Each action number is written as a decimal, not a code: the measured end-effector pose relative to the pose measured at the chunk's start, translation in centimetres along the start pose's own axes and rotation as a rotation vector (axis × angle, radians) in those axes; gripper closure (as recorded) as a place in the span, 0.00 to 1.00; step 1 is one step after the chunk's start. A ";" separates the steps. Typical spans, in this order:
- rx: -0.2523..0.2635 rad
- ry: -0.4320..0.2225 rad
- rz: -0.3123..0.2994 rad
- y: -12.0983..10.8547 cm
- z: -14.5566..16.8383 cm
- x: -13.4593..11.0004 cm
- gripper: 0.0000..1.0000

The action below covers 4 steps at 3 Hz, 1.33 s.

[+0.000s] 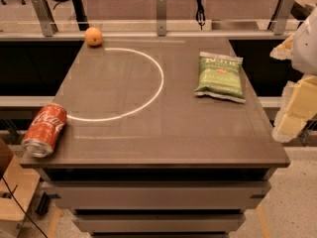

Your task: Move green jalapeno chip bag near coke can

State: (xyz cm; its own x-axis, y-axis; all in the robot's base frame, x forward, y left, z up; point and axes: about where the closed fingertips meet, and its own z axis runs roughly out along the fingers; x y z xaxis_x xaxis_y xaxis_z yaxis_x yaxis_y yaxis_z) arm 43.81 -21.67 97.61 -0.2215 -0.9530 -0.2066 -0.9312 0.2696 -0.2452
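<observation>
The green jalapeno chip bag lies flat on the right rear part of the dark table top. The coke can lies on its side at the table's front left corner, silver end toward me, far from the bag. My gripper shows as pale cream parts at the right edge of the view, beyond the table's right side and to the right of the bag, apart from it and holding nothing that I can see.
A round orange fruit sits at the table's back left corner. A thin white ring marks the table top between fruit, can and bag. A rail with metal posts runs behind the table. Drawers sit below the front edge.
</observation>
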 end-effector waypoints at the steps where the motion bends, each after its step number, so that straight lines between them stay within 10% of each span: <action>1: 0.000 0.000 0.000 0.0 0.0 0.0 0.00; 4: 0.037 -0.135 -0.065 -4.2 1.6 -3.3 0.00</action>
State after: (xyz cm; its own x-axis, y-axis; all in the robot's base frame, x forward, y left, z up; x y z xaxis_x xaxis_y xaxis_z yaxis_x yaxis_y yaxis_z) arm 48.97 -19.41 97.81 -0.1174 -0.9420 -0.3143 -0.9307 0.2148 -0.2962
